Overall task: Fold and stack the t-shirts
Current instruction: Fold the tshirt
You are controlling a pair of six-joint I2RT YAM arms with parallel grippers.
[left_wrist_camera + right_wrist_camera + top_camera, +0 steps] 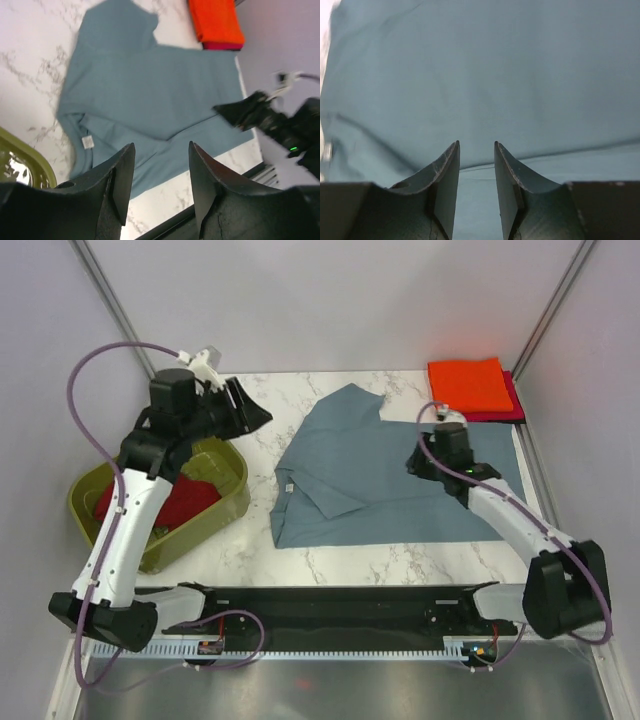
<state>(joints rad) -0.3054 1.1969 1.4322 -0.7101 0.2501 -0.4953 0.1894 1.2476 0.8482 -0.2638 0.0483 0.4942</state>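
Note:
The slate blue-grey t-shirt [380, 475] lies spread on the marble table, its left part folded over; it also shows in the left wrist view [150, 85]. The folded orange t-shirt [468, 383] rests on the magenta-red t-shirt [512, 410] at the back right. The dark red t-shirt [190, 498] lies crumpled in the olive tub [205, 530]. My left gripper [252, 412] is open and empty, raised above the table left of the blue shirt. My right gripper [418, 462] is open and empty, low over the blue shirt's right half [480, 75].
The olive tub stands at the left, under my left arm; its rim shows in the left wrist view [25, 155]. The orange and magenta stack [215, 20] sits by the right wall. A black rail [340, 605] runs along the table's near edge.

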